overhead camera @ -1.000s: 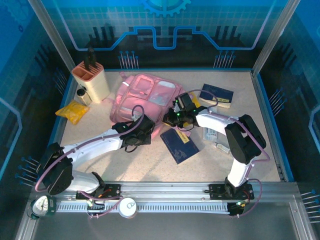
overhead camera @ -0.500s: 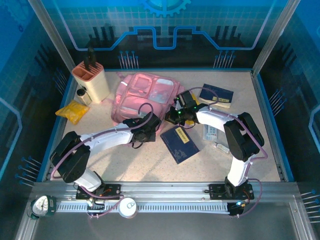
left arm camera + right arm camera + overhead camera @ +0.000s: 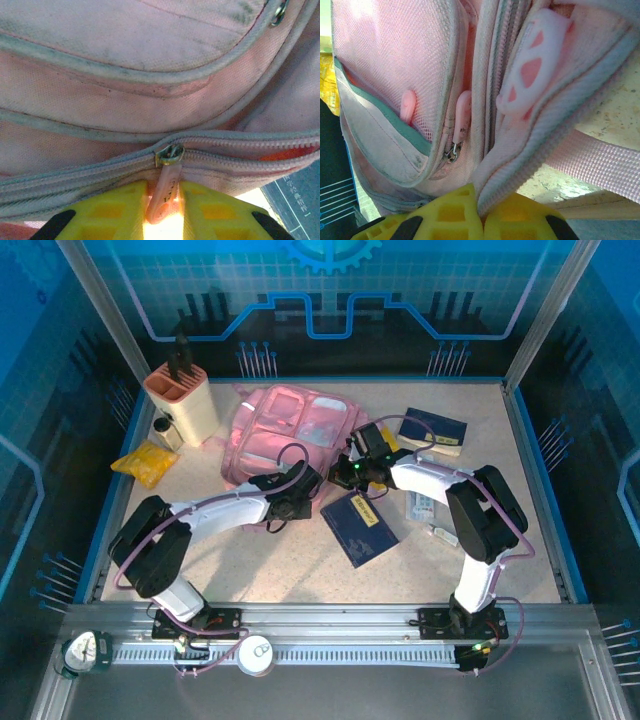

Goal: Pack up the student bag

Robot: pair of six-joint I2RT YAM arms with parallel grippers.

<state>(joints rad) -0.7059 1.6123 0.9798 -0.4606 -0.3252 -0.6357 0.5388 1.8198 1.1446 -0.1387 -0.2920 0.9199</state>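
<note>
Student bag (image 3: 285, 430) lies flat on the table, front pockets up. Everything below is placed from it.

- Left gripper (image 3: 164, 212): at the bag's near edge, jaws slightly open around the pink zip pull (image 3: 164, 190) just under its slider (image 3: 170, 154).
- Right gripper (image 3: 481, 212): at the bag's near right corner, jaws closed on a piped seam of the bag itself. It looks like the anchoring hold.

Step in hand, as I judge it: running the zip to open a compartment.
- Draw the pull along the line of the teeth, low and parallel to the fabric. A lift away from the bag would likely cock the slider and jam it.
- Hold the right grip firm and pull slightly against the left, so the track stays taut and the soft fabric doesn't bunch.
- The tab sits shallow between the yellow fingers (image 3: 120, 212), so go slowly or it may slip out.
- I cannot tell from the wrist views which way the zip opens.

Edges and room:
- Dark blue notebook (image 3: 360, 527) lies just beside the bag's near right corner, under the right arm's reach.
- Peach organiser (image 3: 183, 400) stands just beside the far left corner, and the yellow packet (image 3: 145, 462) lies near the left side.
- Bare table is open along the near side between the two arms, which is your best sweep path.
- Blue table rim (image 3: 112, 490) is well apart to the left.
</note>
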